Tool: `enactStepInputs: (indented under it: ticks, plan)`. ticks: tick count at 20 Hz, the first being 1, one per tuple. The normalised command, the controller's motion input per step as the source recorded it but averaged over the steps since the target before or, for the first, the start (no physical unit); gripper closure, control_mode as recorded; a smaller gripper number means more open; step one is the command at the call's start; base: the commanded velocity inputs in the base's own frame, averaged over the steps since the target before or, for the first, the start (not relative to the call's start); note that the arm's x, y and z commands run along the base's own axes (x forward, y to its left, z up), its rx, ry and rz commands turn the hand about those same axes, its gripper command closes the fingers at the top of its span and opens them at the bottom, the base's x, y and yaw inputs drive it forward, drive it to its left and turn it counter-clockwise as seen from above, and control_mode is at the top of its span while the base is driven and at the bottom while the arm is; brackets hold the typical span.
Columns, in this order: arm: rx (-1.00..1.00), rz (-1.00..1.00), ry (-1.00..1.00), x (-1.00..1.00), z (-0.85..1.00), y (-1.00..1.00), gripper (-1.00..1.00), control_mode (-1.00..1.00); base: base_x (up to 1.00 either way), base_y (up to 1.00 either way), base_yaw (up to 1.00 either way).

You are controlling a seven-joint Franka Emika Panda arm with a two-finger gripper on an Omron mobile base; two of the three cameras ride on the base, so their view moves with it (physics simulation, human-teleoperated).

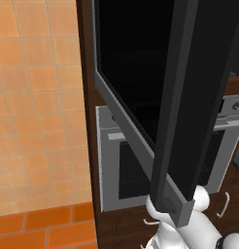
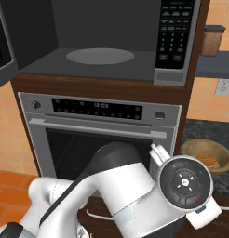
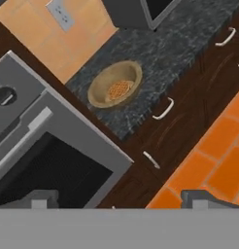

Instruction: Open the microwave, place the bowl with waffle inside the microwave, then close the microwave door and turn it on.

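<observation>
Door (image 1: pixel 141 87) open; step 2, fetching the bowl (image 3: pixel 114 84) right of the oven (image 2: pixel 100 125). Claw (image 3: pixel 119 199) apart, empty, must descend onto its rim.

Dark speckled stone counter (image 3: pixel 155 58) sitting to the right of the oven, over dark wood drawers. Tan bowl (image 3: pixel 115 83) resting directly on the counter, near its front edge and close to the end by the oven; waffle (image 3: pixel 119 89) lying inside the bowl. Right base view showing the same counter (image 2: pixel 200 130) with the bowl (image 2: pixel 205 154) near its front edge, waffle (image 2: pixel 205 161) in it. At the counter's far end, a grey appliance (image 3: pixel 136 12) standing by the back edge against the orange tiled wall.
</observation>
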Motion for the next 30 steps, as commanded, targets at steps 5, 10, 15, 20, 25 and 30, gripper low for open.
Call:
enactStepInputs:
  ticks: [5,10,15,20,25,30]
  plan:
    - [0.15,-0.01,0.13,0.86,-0.36,-0.04,-1.0,-1.0,0.0,0.0,0.0]
    - [0.28,0.0,0.06,0.76,-0.22,-0.54,-1.0,-1.0,0.0,0.0,0.0]
    - [0.3,-0.01,0.02,0.57,-0.22,-0.73,-1.0,-1.0,0.0,0.0,0.0]
    - [0.31,-0.07,0.03,0.56,-0.26,-0.43,-1.0,-1.0,0.0,0.0,0.0]
    - [0.18,-0.06,0.0,0.41,-0.8,-0.3,-1.0,-1.0,0.0,0.0,0.0]
    - [0.11,-0.07,0.0,0.52,-0.63,-0.25,-1.0,-1.0,0.0,0.0,0.0]
